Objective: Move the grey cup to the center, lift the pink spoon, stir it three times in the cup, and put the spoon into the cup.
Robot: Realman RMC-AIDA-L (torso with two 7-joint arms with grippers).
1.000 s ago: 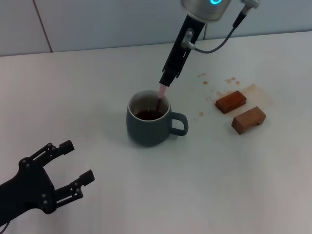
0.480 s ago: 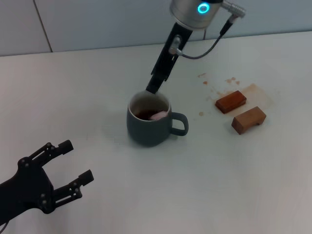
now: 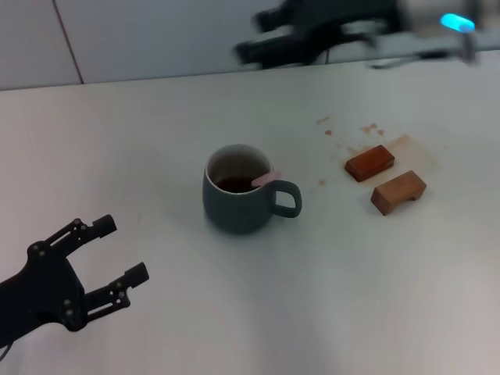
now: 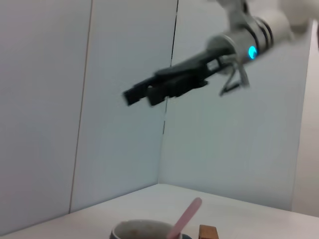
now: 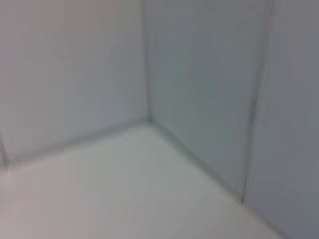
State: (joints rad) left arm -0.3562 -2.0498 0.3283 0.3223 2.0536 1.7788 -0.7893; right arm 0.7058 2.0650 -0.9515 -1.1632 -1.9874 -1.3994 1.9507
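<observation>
Grey cup (image 3: pixel 238 201) stands upright near the middle of the white table (image 3: pixel 351 297), handle toward the robot's right, brown liquid inside. Pink spoon (image 3: pixel 264 180) sits in the cup, handle leaning out over the rim on the handle side; the left wrist view shows the handle (image 4: pixel 185 218) sticking up at a slant. Right gripper (image 3: pixel 254 48) is high above the far edge of the table, well apart from the cup, holding nothing; its fingers are well apart; cannot tell whether they are still moving. Left gripper (image 3: pixel 113 251) hovers low at the near left, fingers spread wide, empty. Two wooden blocks (image 3: pixel 369 162) (image 3: pixel 398 191) lie to the right of the cup, beside brown stains
</observation>
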